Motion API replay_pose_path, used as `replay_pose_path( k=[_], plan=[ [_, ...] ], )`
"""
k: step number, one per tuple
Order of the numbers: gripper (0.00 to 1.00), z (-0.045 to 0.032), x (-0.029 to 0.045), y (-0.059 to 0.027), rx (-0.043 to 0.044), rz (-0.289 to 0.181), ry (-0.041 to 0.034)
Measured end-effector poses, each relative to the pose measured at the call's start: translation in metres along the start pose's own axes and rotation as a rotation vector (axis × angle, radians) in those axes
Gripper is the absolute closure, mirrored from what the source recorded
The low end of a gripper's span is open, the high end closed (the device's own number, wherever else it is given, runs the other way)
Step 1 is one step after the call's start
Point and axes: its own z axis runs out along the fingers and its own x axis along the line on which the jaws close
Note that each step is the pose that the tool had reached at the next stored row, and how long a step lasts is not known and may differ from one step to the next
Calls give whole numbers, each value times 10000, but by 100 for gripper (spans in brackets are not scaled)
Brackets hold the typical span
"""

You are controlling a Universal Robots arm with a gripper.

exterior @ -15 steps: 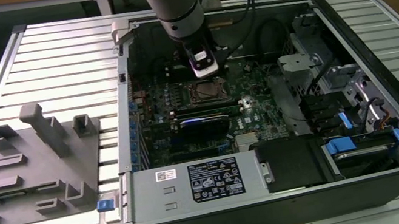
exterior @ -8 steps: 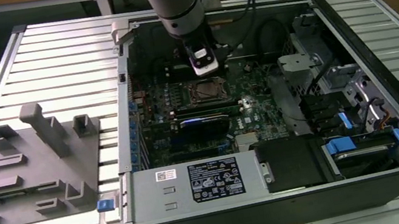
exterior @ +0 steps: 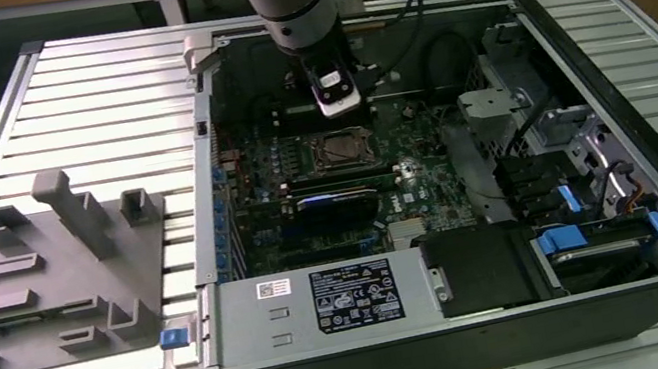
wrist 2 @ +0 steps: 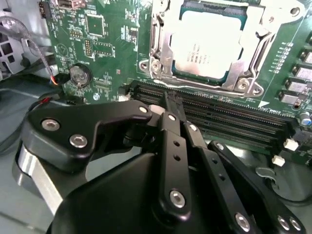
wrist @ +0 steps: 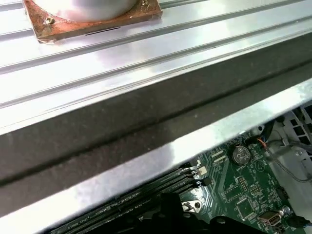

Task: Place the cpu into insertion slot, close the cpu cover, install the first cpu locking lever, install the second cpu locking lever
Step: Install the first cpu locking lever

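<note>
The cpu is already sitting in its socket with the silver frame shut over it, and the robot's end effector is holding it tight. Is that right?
Not quite. The cpu does sit in the insertion slot with the cpu cover down around it, but the end effector is not holding it. The second wrist view shows it apart from the socket, over the long black memory slots.

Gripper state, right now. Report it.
Gripper: fingers together, shut, holding nothing visible; it hovers over the memory slots beside the cpu, which sits in the insertion slot.
</note>
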Motion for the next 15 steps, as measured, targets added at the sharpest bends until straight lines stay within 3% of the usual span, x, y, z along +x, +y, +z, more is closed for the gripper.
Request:
replay_pose_path(
  k=[5,8,12,13,15],
  plan=[
    [89,0,-1,0,13,3,21],
    [89,0,-4,1,426,15,388],
    [89,1,-5,2,986,45,941],
    [89,2,-5,2,1054,62,1063],
    [89,1,-5,1,1063,61,1081]
  ],
)
